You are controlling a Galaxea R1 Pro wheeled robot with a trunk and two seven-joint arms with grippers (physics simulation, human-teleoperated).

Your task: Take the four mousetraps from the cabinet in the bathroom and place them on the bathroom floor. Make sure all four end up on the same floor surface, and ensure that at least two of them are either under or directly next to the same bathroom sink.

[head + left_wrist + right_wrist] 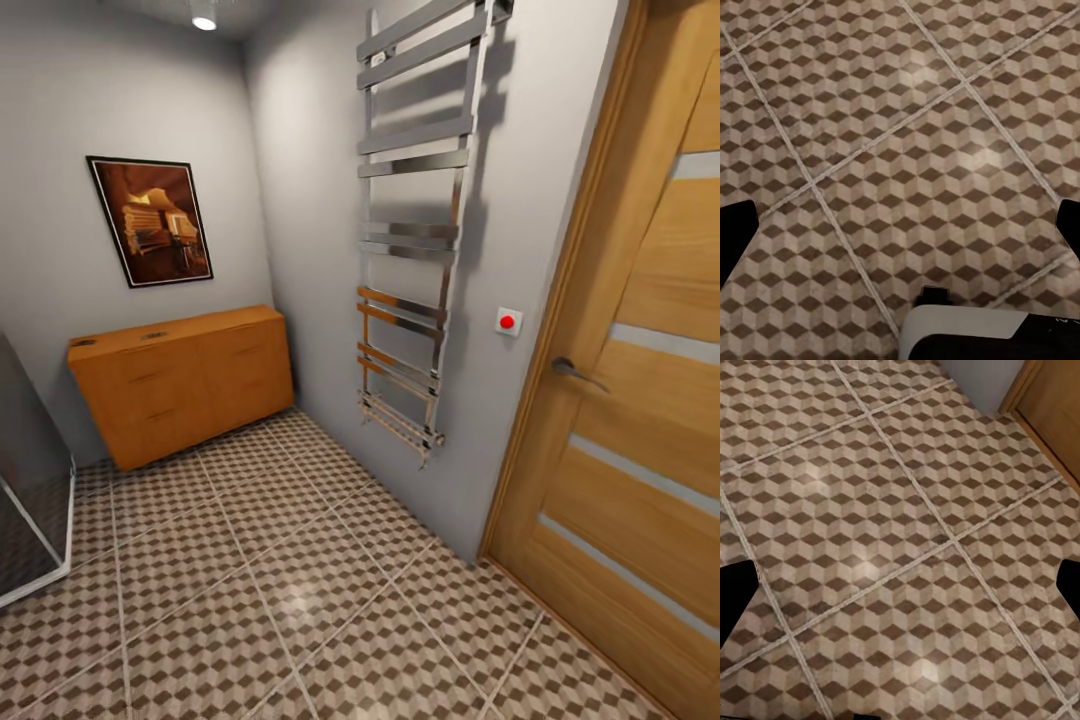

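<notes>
Cabinet (180, 385) is standing against the far wall in the corner of the room, below one framed picture (150, 220). Two small dark items are lying on its top, one near the left end and one near the middle; they are too small to identify as mousetraps. Drawer fronts are all appearing closed, so the traps are judged to be inside or on top, not yet retrieved.

Bathroom floor (300, 590) is running from the cabinet toward the camera, with no trap lying on any visible tile. One towel rail (415, 230) is hanging on the right wall, one red button (508, 321) is sitting beside the frame of one wooden door (640, 400), and one glass panel (30, 490) is showing at the left edge.

Left gripper (900, 232) is pointing down at bare tiles, its dark fingertips showing at opposite picture edges, so the jaws are standing wide and holding nothing. Right gripper (900, 596) is doing likewise over tiles near the door. This posture is suiting travel: both arms are hanging low and clear while the base is judged to be approaching the cabinet, which is well apart from the robot.
</notes>
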